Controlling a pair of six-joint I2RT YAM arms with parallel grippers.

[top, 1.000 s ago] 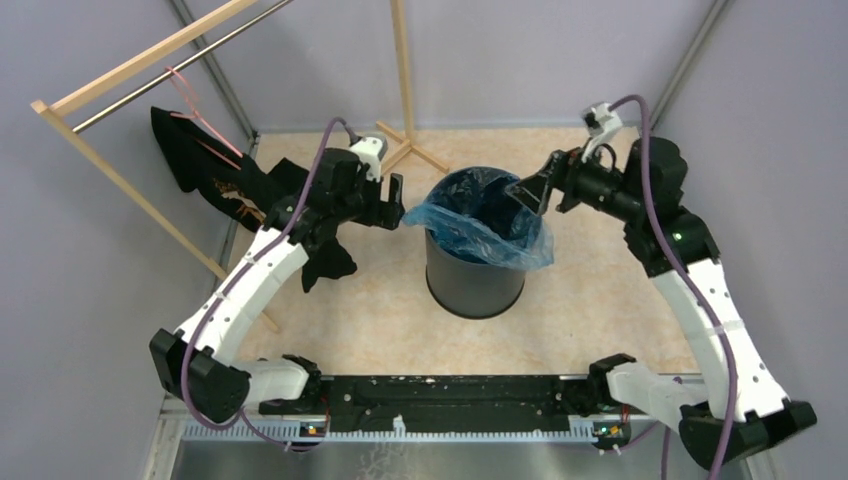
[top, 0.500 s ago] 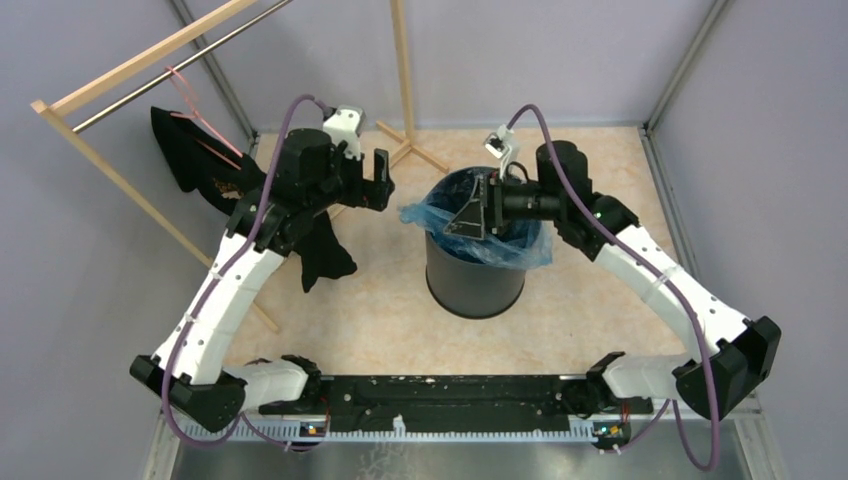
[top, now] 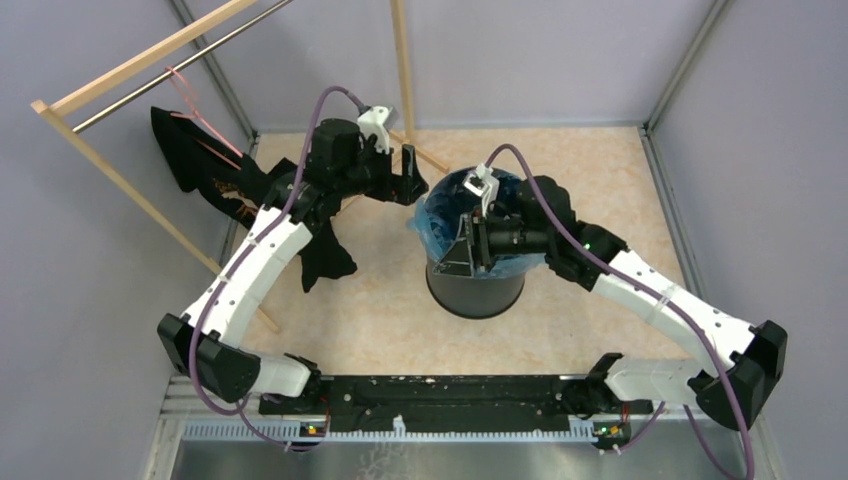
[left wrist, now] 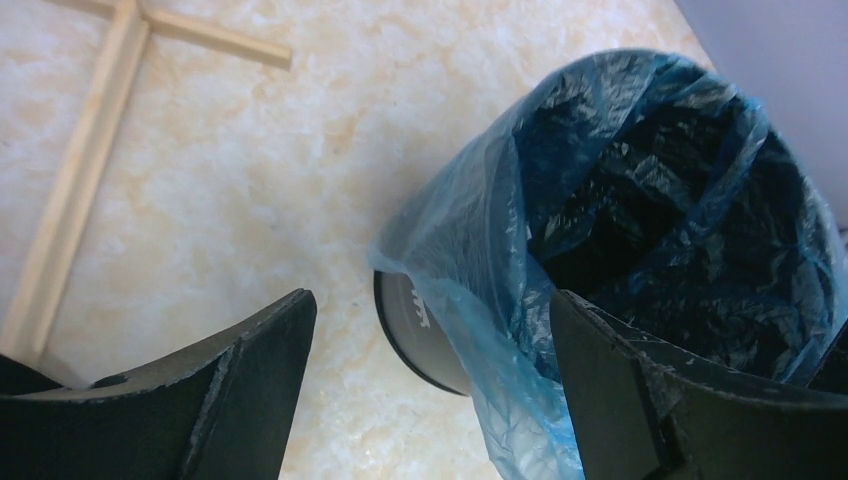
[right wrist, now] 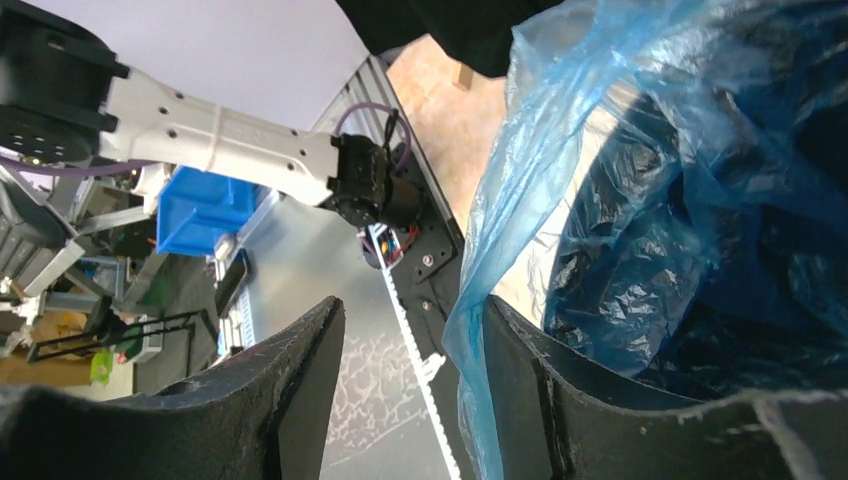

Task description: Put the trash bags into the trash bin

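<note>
The trash bin [top: 476, 290] is a dark round cylinder standing mid-table. The light-blue trash bag [top: 432, 216] lines it, with its film draped over the rim. My left gripper [top: 412, 187] is open at the bin's far-left rim. In the left wrist view [left wrist: 430, 305] the bag's hanging edge [left wrist: 500, 290] and the bin wall [left wrist: 412, 322] lie between its fingers. My right gripper [top: 459, 254] is half open over the near-left rim. In the right wrist view [right wrist: 415, 310] the bag's edge [right wrist: 475, 330] hangs against the right finger [right wrist: 540, 400].
A black garment [top: 322, 255] lies on the table left of the bin, partly on a hanger [top: 195, 125] on the wooden rack [top: 130, 180]. The rack's cross foot [left wrist: 85, 170] lies behind the bin. Walls enclose the table.
My right gripper has swung left and nearer, from the bin's right side across the opening to the near-left rim. My left gripper has moved right, up to the bin's far-left rim.
</note>
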